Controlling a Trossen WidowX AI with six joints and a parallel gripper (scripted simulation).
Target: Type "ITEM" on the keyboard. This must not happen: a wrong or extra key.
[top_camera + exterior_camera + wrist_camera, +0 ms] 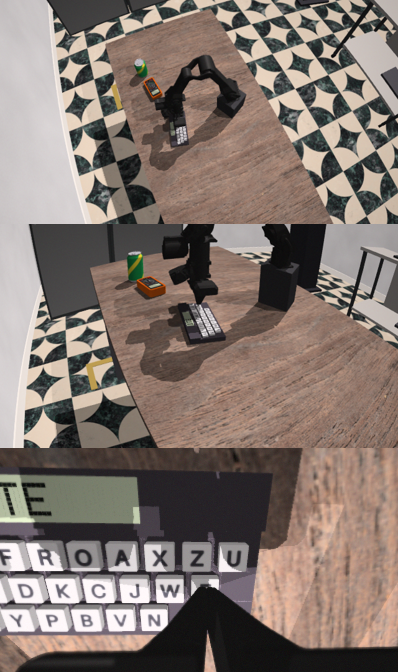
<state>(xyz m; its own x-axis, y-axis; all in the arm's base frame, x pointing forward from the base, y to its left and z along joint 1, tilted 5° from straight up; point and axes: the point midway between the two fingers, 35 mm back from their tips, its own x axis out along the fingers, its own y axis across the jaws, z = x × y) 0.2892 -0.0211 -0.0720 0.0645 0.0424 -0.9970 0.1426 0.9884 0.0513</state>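
Observation:
A small black keyboard [175,134] with white keys and a green display lies on the wooden table; it also shows in the exterior view [201,322] and fills the wrist view [125,553]. The display [65,499] shows letters ending in "TE". My gripper [205,595] is shut and empty, its tip pointing down on the last key of the middle row, right of the W key [170,589] and below the Z key [233,557]. That key's letter is hidden by the tip. The gripper stands over the keyboard's far end [199,300].
An orange multimeter [152,88] and a green soda can [140,68] stand on the table behind the keyboard, to the left. The arm's black base [231,101] sits to the right. The table's left edge is near the keyboard.

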